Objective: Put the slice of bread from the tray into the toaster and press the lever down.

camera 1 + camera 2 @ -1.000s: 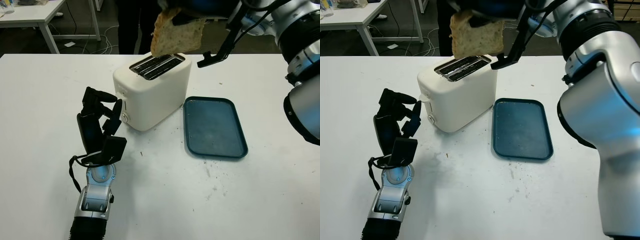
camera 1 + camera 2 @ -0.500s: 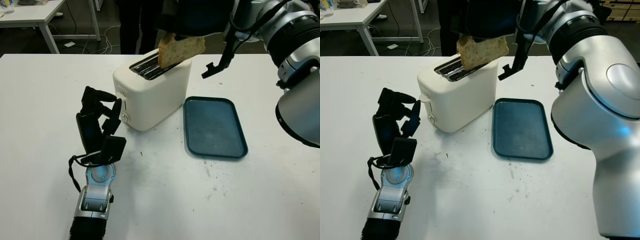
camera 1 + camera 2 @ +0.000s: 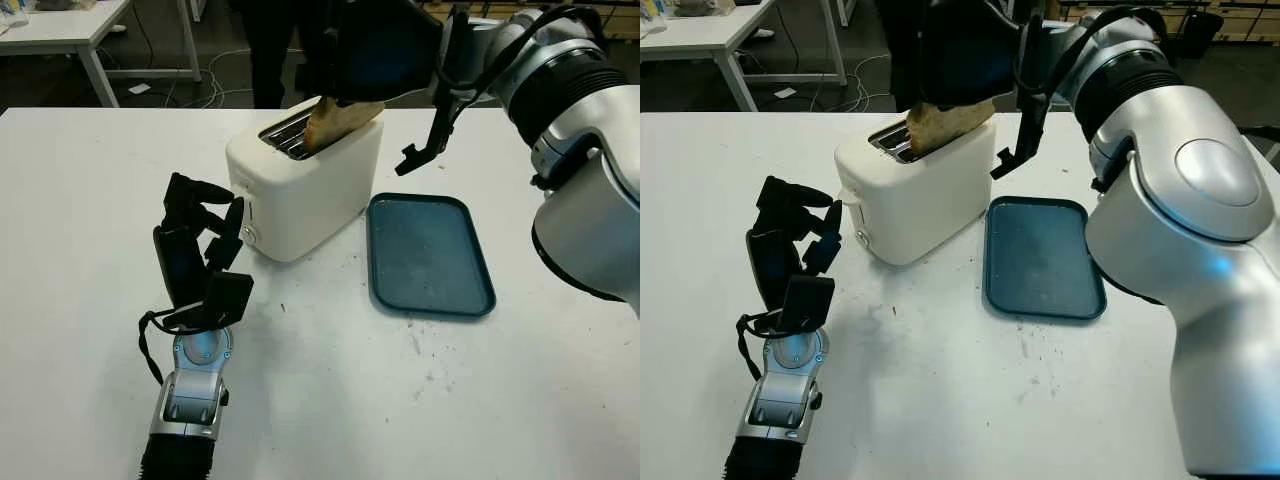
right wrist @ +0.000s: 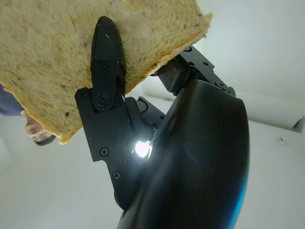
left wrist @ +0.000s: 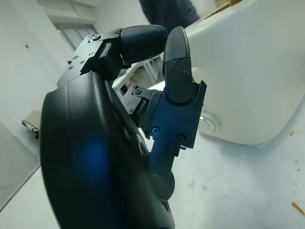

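Observation:
A white two-slot toaster stands mid-table. My right hand hovers just above it, shut on the slice of bread, whose lower edge is in the slot nearer the tray. In the right wrist view a black finger presses across the slice of bread. The dark blue tray lies bare to the right of the toaster. My left hand is held above the table just left of the toaster, fingers curled, holding nothing. The toaster's knob faces that hand.
A person in dark trousers stands behind the table's far edge. Another white table is at the back left, with cables on the floor beside it. Crumbs dot the tabletop in front of the tray.
My right hand has come down with the bread, from well above the toaster to the slice entering the slot. The left hand has not moved.

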`<state>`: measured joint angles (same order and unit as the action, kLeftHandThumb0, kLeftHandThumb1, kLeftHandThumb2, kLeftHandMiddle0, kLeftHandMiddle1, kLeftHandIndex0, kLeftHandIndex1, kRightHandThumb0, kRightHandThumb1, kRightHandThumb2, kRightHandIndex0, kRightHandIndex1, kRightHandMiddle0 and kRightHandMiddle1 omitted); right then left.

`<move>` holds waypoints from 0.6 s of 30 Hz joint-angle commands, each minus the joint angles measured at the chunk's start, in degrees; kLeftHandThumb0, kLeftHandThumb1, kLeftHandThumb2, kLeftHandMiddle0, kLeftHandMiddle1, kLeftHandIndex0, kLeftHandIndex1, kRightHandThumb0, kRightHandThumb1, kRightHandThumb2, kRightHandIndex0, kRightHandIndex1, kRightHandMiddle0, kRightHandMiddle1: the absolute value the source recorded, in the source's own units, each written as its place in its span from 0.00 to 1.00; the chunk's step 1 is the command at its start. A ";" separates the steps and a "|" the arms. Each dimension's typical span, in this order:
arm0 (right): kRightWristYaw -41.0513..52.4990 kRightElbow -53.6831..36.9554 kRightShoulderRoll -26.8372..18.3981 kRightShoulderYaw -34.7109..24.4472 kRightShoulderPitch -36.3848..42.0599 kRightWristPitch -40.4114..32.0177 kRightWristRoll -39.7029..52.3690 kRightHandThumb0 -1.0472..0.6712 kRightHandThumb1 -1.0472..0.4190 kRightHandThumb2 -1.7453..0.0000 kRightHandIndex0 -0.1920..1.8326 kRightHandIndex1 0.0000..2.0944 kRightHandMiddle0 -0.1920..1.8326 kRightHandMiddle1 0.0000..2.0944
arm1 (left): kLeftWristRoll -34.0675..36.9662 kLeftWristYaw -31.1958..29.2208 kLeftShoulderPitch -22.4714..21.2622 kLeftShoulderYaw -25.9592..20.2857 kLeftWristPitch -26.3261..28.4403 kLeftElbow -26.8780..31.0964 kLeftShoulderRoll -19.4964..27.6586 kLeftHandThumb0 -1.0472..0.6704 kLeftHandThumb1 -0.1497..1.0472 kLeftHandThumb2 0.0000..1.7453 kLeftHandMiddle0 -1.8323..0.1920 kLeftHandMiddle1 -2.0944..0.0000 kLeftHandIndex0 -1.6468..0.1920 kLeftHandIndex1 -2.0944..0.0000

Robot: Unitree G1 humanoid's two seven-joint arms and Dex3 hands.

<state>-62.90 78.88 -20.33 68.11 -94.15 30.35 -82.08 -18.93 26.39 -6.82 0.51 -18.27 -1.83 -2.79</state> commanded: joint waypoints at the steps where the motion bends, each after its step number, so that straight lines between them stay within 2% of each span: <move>1: -0.99 0.34 0.94 0.71 0.45 -1.31 -0.30 0.26 0.09 0.64 0.70 0.83 0.52 0.83 | -1.26 0.50 0.52 0.38 0.59 0.75 -0.59 0.38 0.89 0.22 0.55 0.17 0.69 0.18; 6: -0.53 0.52 1.91 1.12 0.80 -0.61 0.01 0.27 0.09 0.63 0.69 0.83 0.48 0.83 | -1.33 0.87 0.69 0.17 0.25 0.57 -0.67 0.38 0.89 0.22 0.54 0.17 0.69 0.17; 8: 0.49 0.60 2.23 0.50 0.83 0.48 0.85 0.27 0.09 0.61 0.69 0.83 0.50 0.83 | -1.68 1.04 0.78 0.08 0.36 0.55 -0.48 0.38 0.89 0.22 0.54 0.17 0.69 0.17; 10: 0.41 0.58 2.37 -0.17 0.82 1.22 1.69 0.28 0.09 0.66 0.70 0.83 0.51 0.83 | -1.64 0.93 0.90 0.06 0.44 0.70 -0.41 0.38 0.89 0.22 0.54 0.17 0.69 0.17; 13: 1.86 0.60 2.42 -1.99 0.93 1.93 3.61 0.27 0.09 0.65 0.70 0.83 0.54 0.83 | -1.19 0.62 1.07 0.13 0.53 0.99 -0.59 0.38 0.89 0.22 0.55 0.17 0.70 0.17; 18: 4.36 0.60 1.77 -2.73 1.28 0.57 4.13 0.27 0.09 0.65 0.69 0.83 0.53 0.83 | -1.45 0.68 1.04 0.22 0.54 0.97 -0.55 0.38 0.89 0.22 0.55 0.17 0.70 0.18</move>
<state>-59.29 79.38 -18.36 65.78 -93.50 31.79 -78.85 -20.00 26.97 -6.34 0.48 -18.15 -1.39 -2.79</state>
